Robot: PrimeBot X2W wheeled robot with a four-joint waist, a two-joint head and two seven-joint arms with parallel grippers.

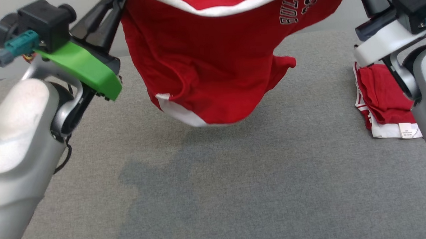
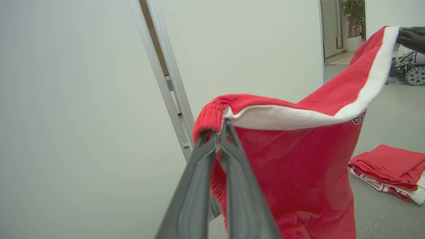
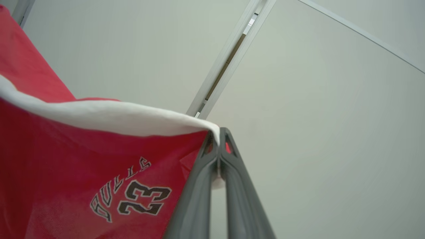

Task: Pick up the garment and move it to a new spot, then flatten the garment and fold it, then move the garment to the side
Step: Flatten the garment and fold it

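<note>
Currently red garment point(image 1: 211, 73) hangs in air above grey bench point(image 1: 216, 191), shadow beneath it. Left end effector point(image 2: 219, 131) clamped on one end of white-trimmed band. Right end effector point(image 3: 219, 136) clamped on other end, near "BULLS 23" print. Band sags between them. Folded red pile point(image 1: 384, 97) lies on bench, robot's right.
</note>
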